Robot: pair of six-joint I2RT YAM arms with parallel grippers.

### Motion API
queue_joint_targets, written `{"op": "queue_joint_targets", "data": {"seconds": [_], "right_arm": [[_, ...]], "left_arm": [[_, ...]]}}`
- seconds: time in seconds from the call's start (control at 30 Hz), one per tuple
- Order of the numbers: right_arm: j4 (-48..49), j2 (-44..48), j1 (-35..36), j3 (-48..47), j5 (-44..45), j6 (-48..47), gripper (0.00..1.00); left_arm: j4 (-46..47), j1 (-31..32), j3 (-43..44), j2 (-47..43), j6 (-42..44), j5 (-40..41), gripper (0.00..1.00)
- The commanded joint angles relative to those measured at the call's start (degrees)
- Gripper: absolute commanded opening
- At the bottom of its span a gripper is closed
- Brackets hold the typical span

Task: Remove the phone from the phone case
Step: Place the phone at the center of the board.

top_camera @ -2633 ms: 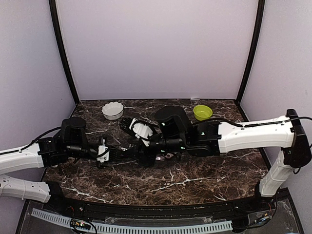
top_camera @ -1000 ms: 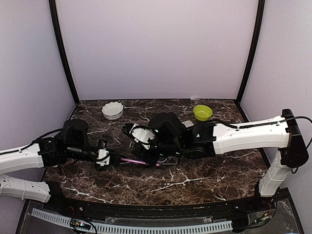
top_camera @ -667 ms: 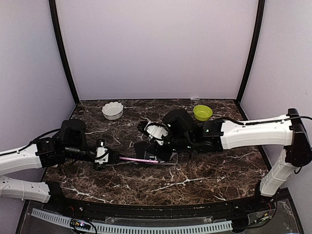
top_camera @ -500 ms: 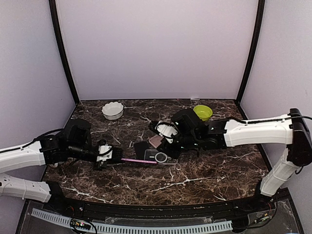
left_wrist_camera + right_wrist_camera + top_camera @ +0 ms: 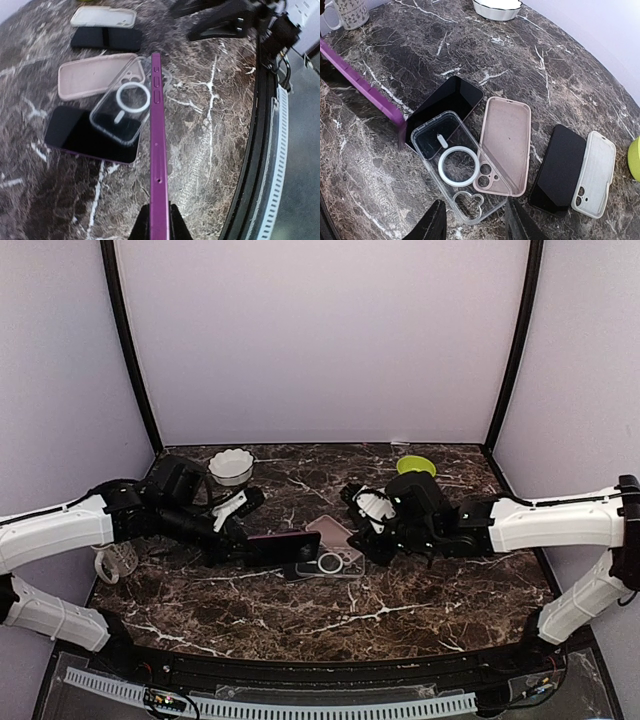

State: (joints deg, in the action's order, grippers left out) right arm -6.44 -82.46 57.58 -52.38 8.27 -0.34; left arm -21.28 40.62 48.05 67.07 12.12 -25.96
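Above the counter, left gripper pinches the bare phone; clear case lies empty; right gripper parted, holding nothing. Removal looks done.

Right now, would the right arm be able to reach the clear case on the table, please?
Probably yes: the right gripper hangs open close to the clear case, with nothing between them, and the purple phone is held off to one side.

The white-shelled left arm and matching right arm have smooth, rounded links between bulky black joint housings. Thin black cables run alongside them. The black left pincer and black right pincer have slim, tapered fingers.
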Motion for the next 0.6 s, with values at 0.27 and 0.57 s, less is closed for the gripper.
{"op": "queue_joint_targets", "data": {"seconds": [0.27,0.57], "right_arm": [[9.3,5.6,-0.5,7.2,3.4,5.2,0.41],[13.6,-2.5,-0.4,4.2,-2.1,9.8,0.38]], "left_arm": [[1.1,-8.7,-9.3,-2.3,-44.7,-3.8,0.0],[6.0,-12.7,-15.4,-2.6,-53.5,-3.7,0.0]]}}
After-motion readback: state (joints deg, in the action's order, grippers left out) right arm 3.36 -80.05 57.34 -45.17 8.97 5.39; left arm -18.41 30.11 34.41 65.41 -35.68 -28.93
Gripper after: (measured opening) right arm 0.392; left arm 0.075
